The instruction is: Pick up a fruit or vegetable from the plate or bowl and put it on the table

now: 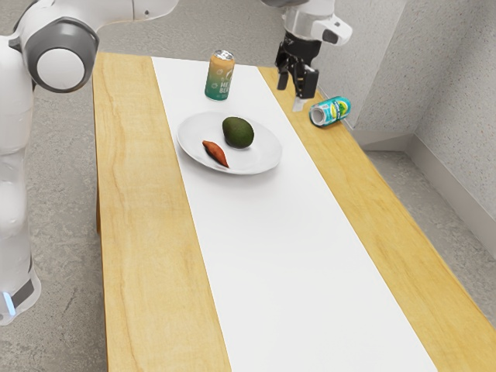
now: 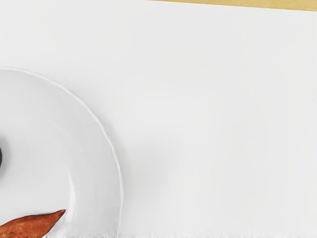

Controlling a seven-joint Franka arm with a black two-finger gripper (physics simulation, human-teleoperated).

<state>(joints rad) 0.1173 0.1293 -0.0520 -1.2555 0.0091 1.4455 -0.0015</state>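
High above the table, toward the far end in the exterior view, my gripper [image 1: 291, 94] hangs open, its fingers apart with nothing between them. The white plate [image 1: 267, 159] lies on the white runner and holds a dark green avocado [image 1: 238, 132] and an orange-red sweet potato [image 1: 216, 153]. In the wrist view, part of the plate [image 2: 96, 148] appears with the pointed end of the sweet potato [image 2: 34, 224] and a sliver of the avocado [image 2: 0, 156].
An upright orange and green can [image 1: 220, 76] stands behind the plate on the white runner [image 1: 287, 256]. A teal can [image 1: 331, 112] lies on its side on the wooden table [image 1: 147, 256], near the edge on the exterior view's right. A wall rises beyond that edge.
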